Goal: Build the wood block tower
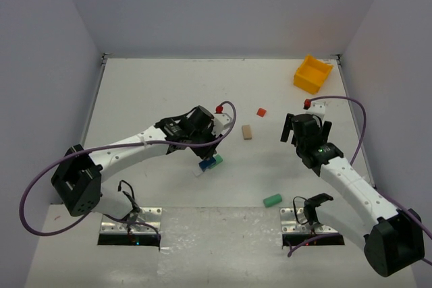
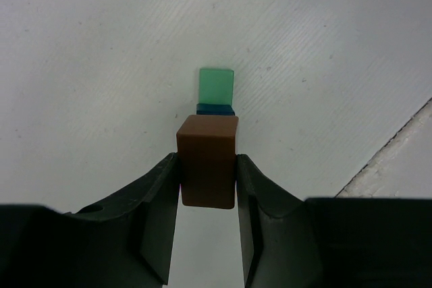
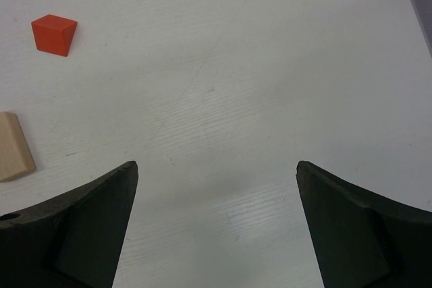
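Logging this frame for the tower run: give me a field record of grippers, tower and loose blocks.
left gripper: shut on brown block, close by the tower, contact unclear
right gripper: open, holding nothing
wood block tower: blue block on green block
loose: tan block, red block, green piece near the arm bases
bin: yellow bin, far right corner

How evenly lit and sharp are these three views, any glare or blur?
Top external view: soft, even light on the table, only faint shadows, no glare. Left wrist view: the brown block and green block look slightly soft-edged. Right wrist view: the right claw is nearly black, with a dim shadow beneath it; the red block is crisp.
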